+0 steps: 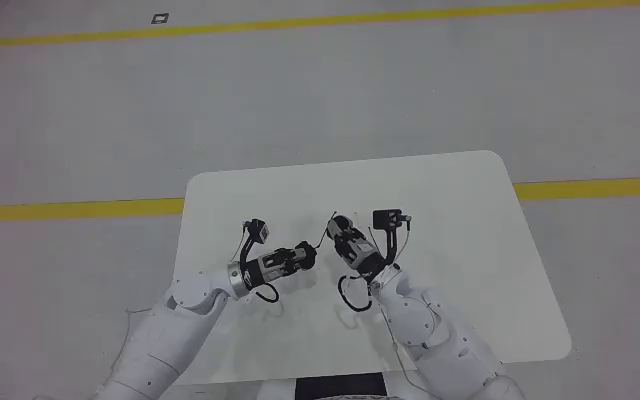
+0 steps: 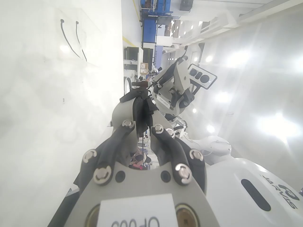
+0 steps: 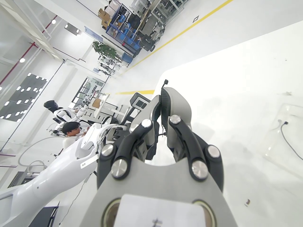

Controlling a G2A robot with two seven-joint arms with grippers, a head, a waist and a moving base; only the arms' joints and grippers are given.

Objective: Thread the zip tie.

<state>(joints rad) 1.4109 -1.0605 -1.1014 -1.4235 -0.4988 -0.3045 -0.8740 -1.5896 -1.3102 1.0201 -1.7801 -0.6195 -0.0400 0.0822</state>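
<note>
The right gripper (image 3: 161, 106) is clamped on a black zip tie (image 3: 165, 81), whose head pokes out past the fingertips. Close beside it, above the white counter (image 1: 450, 200), the left gripper (image 2: 142, 109) is pressed together, possibly on the same tie. Each gripper's base bears a white printed label (image 3: 161, 210). Two spare ties (image 2: 63, 34) lie in a clear tray (image 3: 293, 116).

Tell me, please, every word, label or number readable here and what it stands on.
None reads whole.
White label on the left gripper: upside down, cut off.
Base label on the right gripper: blurred.
Small tag on that gripper's side: too small.
Shell lettering: stylised, unclear.
</note>
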